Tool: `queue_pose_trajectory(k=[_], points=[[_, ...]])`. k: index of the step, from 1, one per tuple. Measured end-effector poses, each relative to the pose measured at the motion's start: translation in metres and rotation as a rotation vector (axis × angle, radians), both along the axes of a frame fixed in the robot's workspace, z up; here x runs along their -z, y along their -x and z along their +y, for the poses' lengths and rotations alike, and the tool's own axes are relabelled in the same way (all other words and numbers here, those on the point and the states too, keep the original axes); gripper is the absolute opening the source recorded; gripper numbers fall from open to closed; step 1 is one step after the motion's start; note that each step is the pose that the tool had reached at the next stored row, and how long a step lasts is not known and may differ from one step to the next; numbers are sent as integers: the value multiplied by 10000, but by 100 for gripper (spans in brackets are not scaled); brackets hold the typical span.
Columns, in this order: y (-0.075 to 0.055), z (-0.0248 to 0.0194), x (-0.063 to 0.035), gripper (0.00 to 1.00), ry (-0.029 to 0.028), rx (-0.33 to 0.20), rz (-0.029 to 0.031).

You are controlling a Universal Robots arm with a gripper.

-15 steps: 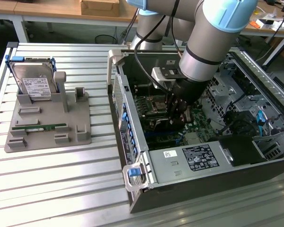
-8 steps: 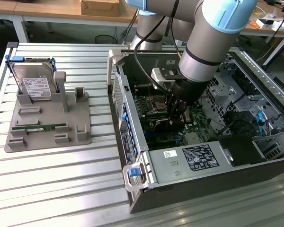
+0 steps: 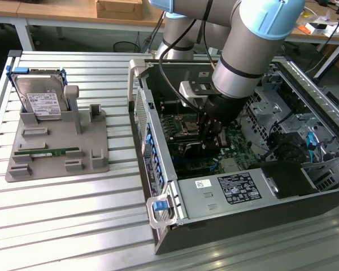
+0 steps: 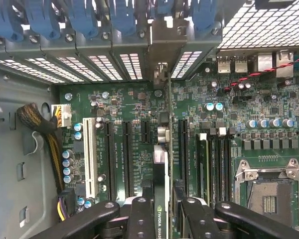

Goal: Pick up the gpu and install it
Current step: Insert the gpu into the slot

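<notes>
The hand is down inside the open computer case, low over the motherboard. In the wrist view its two fingers are closed in against the flat sides of the gpu, gripping the card near the end that carries an NVIDIA Quadro label.

The gpu stands on edge, square to the motherboard. Its long axis runs parallel to the black expansion slots, from the hand toward the case's rear wall. The silver bracket end points at that wall, reaching the vented slot covers beneath the blue latches. The card sits between two of the black slots. Whether its edge is seated in a connector I cannot tell.

An empty CPU socket lies beside the slots. Outside the case, on the slatted worktop, a grey holder carries a hard drive and a green RAM stick.
</notes>
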State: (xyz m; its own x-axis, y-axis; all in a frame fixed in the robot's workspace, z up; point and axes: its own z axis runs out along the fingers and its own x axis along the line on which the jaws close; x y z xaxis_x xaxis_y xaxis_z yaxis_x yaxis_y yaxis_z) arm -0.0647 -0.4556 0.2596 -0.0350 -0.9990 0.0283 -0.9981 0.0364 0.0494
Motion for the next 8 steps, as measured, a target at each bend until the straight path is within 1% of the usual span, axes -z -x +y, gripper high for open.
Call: queue_pose_trajectory(k=[2, 3, 4, 5, 6, 7, 8], points=[[2, 0, 0, 27, 0, 3, 3], [1, 0, 0, 33, 0, 3, 0], [1, 0, 0, 33, -1, 2, -1], [0, 0, 0, 40, -3, 0, -2], [0, 0, -8, 40, 0, 0, 1], [0, 0, -32, 40, -1, 1, 1], [0, 0, -102, 40, -3, 1, 0]])
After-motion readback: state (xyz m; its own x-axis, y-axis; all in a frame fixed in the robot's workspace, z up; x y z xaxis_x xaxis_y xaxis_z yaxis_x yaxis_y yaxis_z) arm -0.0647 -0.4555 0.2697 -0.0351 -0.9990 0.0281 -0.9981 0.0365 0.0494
